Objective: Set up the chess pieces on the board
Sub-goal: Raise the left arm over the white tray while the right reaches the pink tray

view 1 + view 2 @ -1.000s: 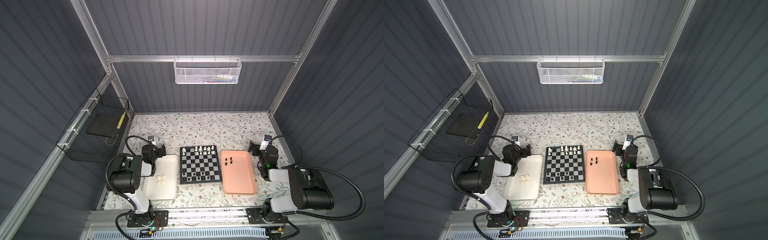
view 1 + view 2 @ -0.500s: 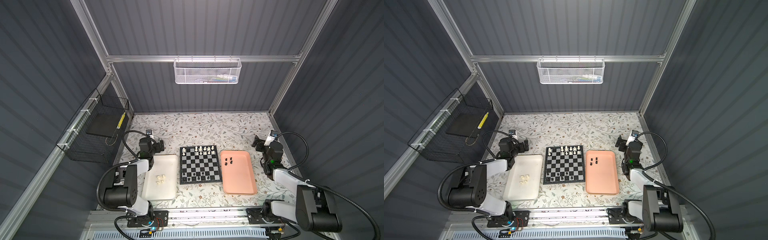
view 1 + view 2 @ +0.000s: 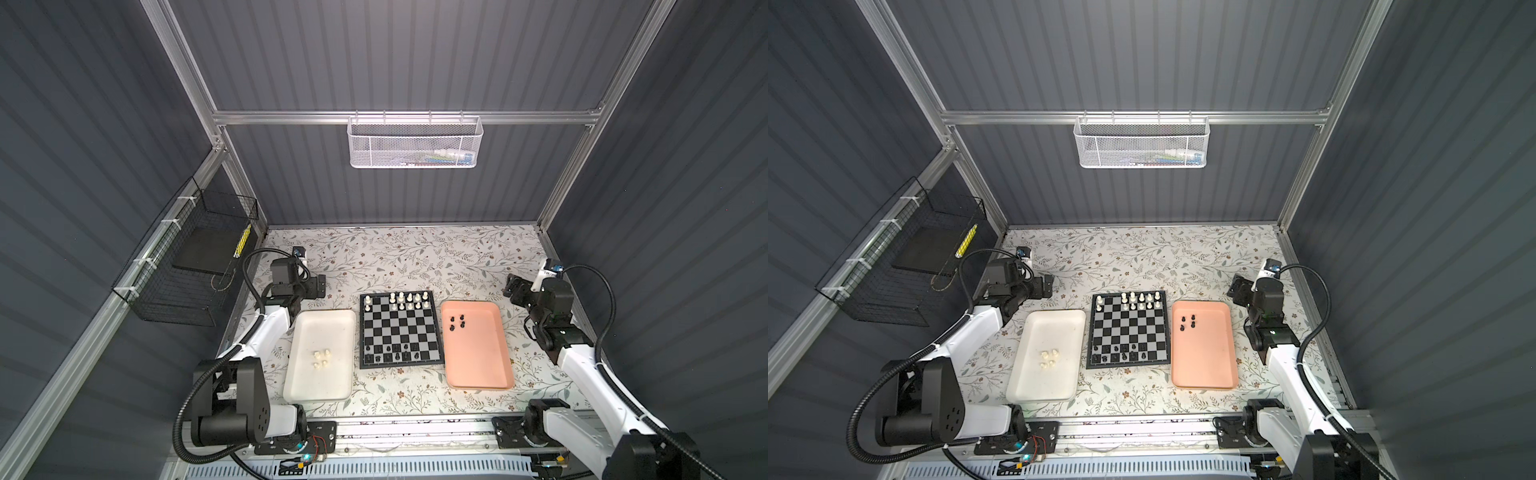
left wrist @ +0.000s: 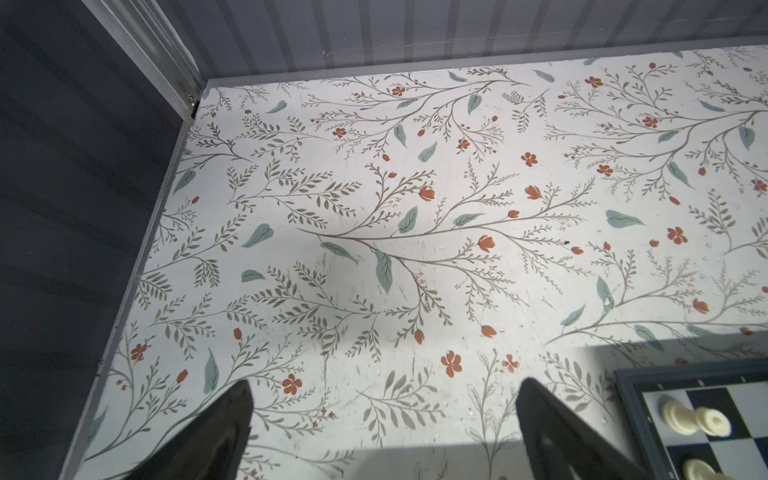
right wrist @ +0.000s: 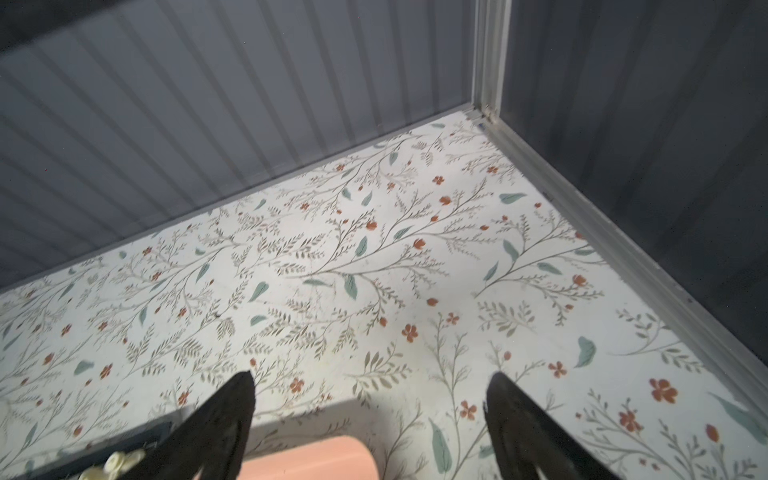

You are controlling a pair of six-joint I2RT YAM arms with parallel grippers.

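Note:
The board [image 3: 399,328] lies mid-table in both top views. Cream chess pieces [image 3: 409,300] stand on its far rows and black ones [image 3: 395,351] on its near rows. Several loose cream pieces [image 3: 322,359] lie in the white tray [image 3: 328,386] to the left of the board. Several black pieces [image 3: 457,324] lie in the pink tray [image 3: 478,361] to its right. My left gripper [image 3: 318,286] hovers open beyond the white tray's far end. The left wrist view shows this gripper [image 4: 384,390] empty over bare table, near the board's corner [image 4: 627,395]. My right gripper [image 3: 513,286] is open beyond the pink tray, and the right wrist view shows it [image 5: 371,380] empty.
A black wire basket [image 3: 187,274] hangs on the left wall. A white mesh basket [image 3: 415,143] hangs on the back rail. Grey walls stand close behind both grippers. The pink tray's corner [image 5: 316,459] shows in the right wrist view.
Both arms have unfolded from a tucked pose, and their wrists have risen and shifted slightly toward the far wall. No pieces or trays have moved.

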